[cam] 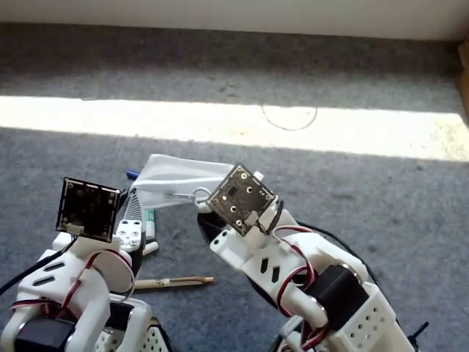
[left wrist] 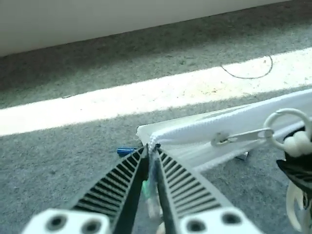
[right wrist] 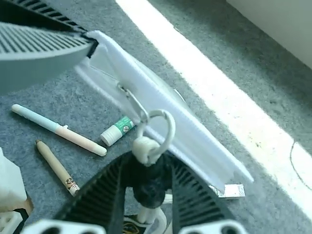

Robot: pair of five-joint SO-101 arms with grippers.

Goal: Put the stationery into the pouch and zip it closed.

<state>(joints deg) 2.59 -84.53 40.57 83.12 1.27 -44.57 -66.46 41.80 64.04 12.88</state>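
The white pouch is held up off the grey carpet between both arms. My left gripper is shut on the pouch's end corner, right where the zipper line ends. My right gripper is shut on the zipper pull, a metal tab with a knotted off-white cord loop, partway along the pouch. In the high view the left gripper and right gripper sit at either side of the pouch's near edge. A tan pencil, a white-and-peach pen and a green-and-white capped item lie on the carpet.
A blue item pokes out by the pouch's far corner. A small silvery piece lies under the pouch's other end. A sunlit strip crosses the carpet beyond the pouch, with a thin wire loop on it.
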